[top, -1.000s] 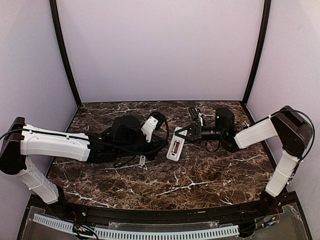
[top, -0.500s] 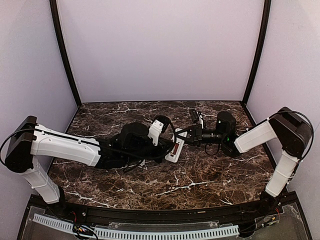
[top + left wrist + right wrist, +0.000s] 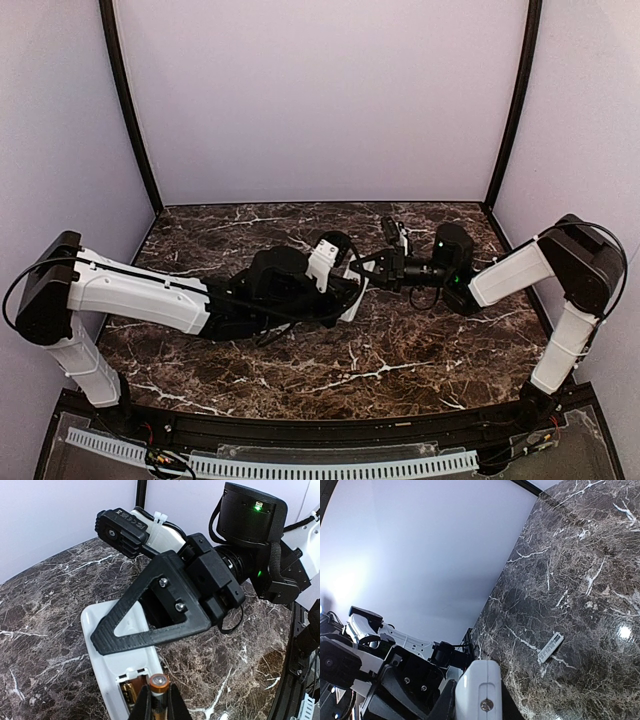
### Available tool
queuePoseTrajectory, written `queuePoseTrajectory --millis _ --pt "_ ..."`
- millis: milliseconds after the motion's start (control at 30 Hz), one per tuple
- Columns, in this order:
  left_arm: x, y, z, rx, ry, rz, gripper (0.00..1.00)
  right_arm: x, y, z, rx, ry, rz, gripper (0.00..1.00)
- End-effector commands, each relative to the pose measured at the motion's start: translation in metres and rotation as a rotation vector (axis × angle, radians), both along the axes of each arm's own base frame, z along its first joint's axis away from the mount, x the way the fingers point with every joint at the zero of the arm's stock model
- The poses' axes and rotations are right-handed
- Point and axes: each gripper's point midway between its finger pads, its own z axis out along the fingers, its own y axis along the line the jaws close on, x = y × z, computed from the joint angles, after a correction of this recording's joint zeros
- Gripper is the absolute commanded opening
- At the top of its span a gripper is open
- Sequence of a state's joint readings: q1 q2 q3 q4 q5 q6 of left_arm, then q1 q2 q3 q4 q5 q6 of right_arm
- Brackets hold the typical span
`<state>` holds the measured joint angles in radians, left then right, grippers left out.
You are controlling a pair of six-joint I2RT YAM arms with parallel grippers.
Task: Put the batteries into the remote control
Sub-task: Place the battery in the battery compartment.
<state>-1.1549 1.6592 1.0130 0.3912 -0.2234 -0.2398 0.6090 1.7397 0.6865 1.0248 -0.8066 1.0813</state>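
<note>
The white remote control [image 3: 112, 645] lies back-up, its reddish battery recess open with one battery [image 3: 127, 694] in it. My right gripper [image 3: 477, 702] is shut on the remote's far end [image 3: 479, 680]; its black finger [image 3: 150, 625] crosses the remote in the left wrist view. My left gripper [image 3: 159, 691] is shut on a battery [image 3: 159, 682] with a copper end, held at the empty side of the recess. In the top view the left gripper [image 3: 345, 290] covers most of the remote [image 3: 356, 293], and the right gripper [image 3: 368, 268] meets it from the right.
A small flat white plastic piece [image 3: 550, 647] lies on the dark marble table [image 3: 400, 350], left of the remote; the left arm hides it in the top view. White walls and black corner posts [image 3: 128, 110] close in the back and sides.
My left arm has moved right with the battery, from beside the remote to over its open recess. The right gripper and the remote have barely moved.
</note>
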Motion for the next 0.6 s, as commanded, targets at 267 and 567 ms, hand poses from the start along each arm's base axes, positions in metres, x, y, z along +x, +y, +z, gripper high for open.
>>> queuePoseTrajectory --millis 267,567 --pt "0.015 0.008 0.008 0.013 -0.050 0.106 0.06 -0.006 0.001 0.015 0.051 -0.037 0.006 0.00" --pt "0.004 -0.007 0.000 0.007 -0.021 0.009 0.07 -0.004 0.003 0.017 0.071 -0.035 0.011 0.00"
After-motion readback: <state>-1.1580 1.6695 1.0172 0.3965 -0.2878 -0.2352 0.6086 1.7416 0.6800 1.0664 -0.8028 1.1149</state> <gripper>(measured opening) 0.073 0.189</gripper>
